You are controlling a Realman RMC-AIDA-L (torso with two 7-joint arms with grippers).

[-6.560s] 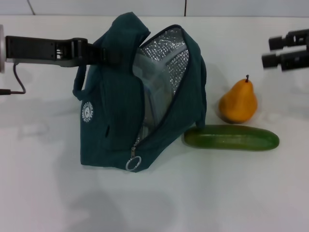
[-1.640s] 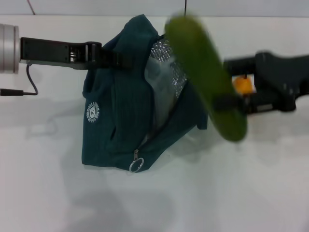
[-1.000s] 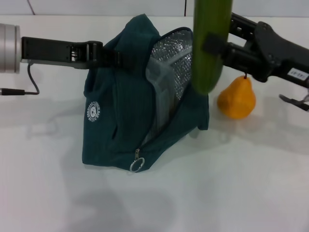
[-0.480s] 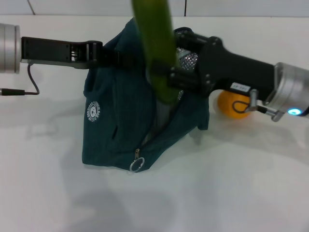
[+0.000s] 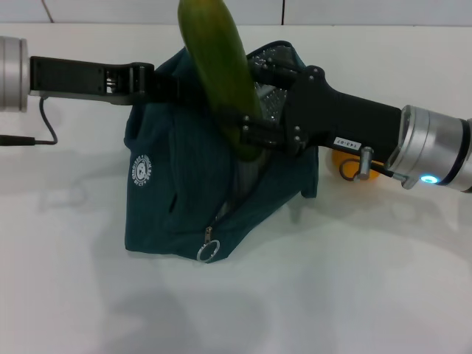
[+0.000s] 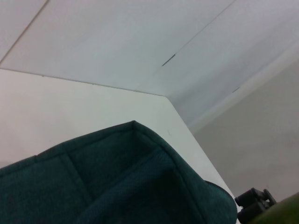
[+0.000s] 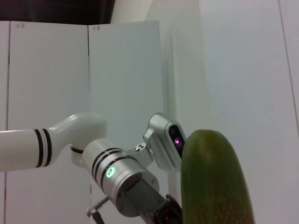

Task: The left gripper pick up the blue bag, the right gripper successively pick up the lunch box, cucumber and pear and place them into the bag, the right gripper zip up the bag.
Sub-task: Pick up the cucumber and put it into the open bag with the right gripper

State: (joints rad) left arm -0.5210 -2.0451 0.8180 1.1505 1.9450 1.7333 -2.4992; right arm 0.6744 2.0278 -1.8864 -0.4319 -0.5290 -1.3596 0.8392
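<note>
Teal fabric of the blue bag (image 5: pixel 177 184) stands on the table (image 5: pixel 332 295), held by the left gripper (image 5: pixel 158 82) so its mouth gapes for the cucumber (image 5: pixel 217 70) clamped in the right gripper (image 5: pixel 254 133); the left wrist view shows bag cloth, the right wrist view the cucumber's end.

Left claw (image 5: pixel 164 87) clamped and level; right claw (image 5: pixel 251 133) clenched (arm reaching leftward).

The glossy green cucumber (image 5: pixel 217 70) stands nearly upright, its lower end inside the open teal blue bag (image 5: pixel 184 192).
</note>
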